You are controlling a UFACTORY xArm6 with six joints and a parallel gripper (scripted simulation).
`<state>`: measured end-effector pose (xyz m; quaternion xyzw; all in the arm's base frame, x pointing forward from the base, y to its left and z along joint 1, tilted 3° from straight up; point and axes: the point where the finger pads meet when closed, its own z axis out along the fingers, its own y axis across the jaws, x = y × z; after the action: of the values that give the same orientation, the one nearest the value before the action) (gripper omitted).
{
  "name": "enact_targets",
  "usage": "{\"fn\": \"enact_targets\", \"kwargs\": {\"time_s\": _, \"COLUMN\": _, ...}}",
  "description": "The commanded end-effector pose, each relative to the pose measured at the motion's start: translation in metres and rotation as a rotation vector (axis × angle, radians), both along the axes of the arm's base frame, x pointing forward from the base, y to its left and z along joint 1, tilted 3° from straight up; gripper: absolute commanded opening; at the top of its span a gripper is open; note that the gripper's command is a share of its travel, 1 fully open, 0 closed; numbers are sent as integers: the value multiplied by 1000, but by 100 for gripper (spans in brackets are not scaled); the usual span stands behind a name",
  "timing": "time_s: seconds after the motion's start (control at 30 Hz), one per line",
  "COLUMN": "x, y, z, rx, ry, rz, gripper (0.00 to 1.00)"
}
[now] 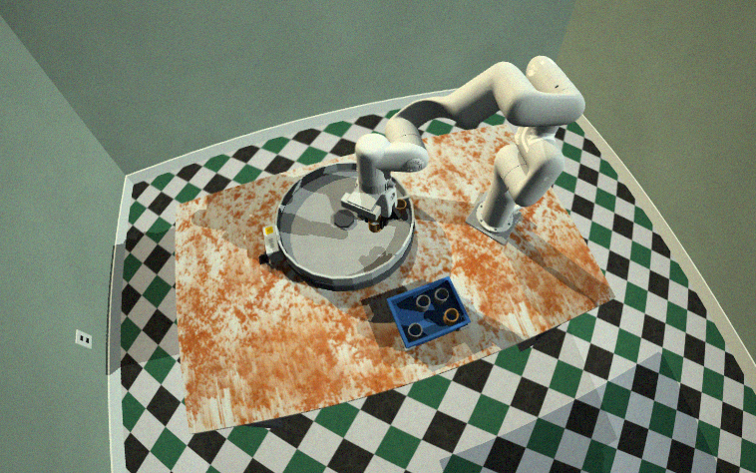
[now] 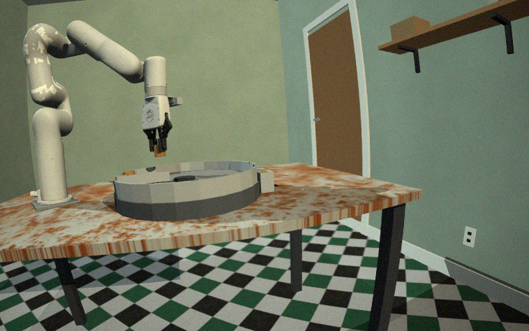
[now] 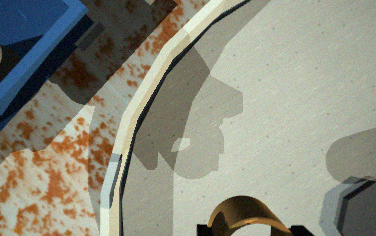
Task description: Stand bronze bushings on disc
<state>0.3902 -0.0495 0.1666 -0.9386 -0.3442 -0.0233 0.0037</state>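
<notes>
Bronze bushing (image 1: 375,226) sits pinched in my end effector (image 1: 376,222) near the middle of the top view, over the turntable's disc (image 1: 334,253) right of the dark hub (image 1: 343,219), with another bronze bushing (image 1: 400,205) on the disc just beyond and a third (image 1: 451,315) in the blue crate (image 1: 399,313) at lower centre among steel bushings (image 1: 423,301). From the exterior view, left of centre, I hold it (image 2: 159,151) above the turntable's disc, clear of it. At the wrist view's bottom edge its curved bronze top (image 3: 243,214) shows over the pale disc (image 3: 300,90), the crate corner (image 3: 45,40) upper left on the table (image 3: 40,180).

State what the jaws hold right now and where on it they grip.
The gripper is shut on a bronze bushing, clamped across its upper part so the lower end hangs free above the turntable's disc. The exact contact spots are hidden.
</notes>
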Motion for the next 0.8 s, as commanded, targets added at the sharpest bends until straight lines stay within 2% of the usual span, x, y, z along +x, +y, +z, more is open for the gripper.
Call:
{"fn": "enact_targets", "kwargs": {"time_s": 0.0, "x": 5, "y": -11, "z": 1, "rx": 4, "ry": -2, "rz": 3, "gripper": 0}}
{"fn": "enact_targets", "kwargs": {"time_s": 0.43, "x": 5, "y": -11, "z": 1, "rx": 4, "ry": -2, "rz": 3, "gripper": 0}}
{"fn": "enact_targets", "kwargs": {"time_s": 0.6, "x": 6, "y": -12, "z": -21, "rx": 4, "ry": -2, "rz": 3, "gripper": 0}}
{"fn": "enact_targets", "kwargs": {"time_s": 0.77, "x": 6, "y": -12, "z": -31, "rx": 4, "ry": -2, "rz": 3, "gripper": 0}}
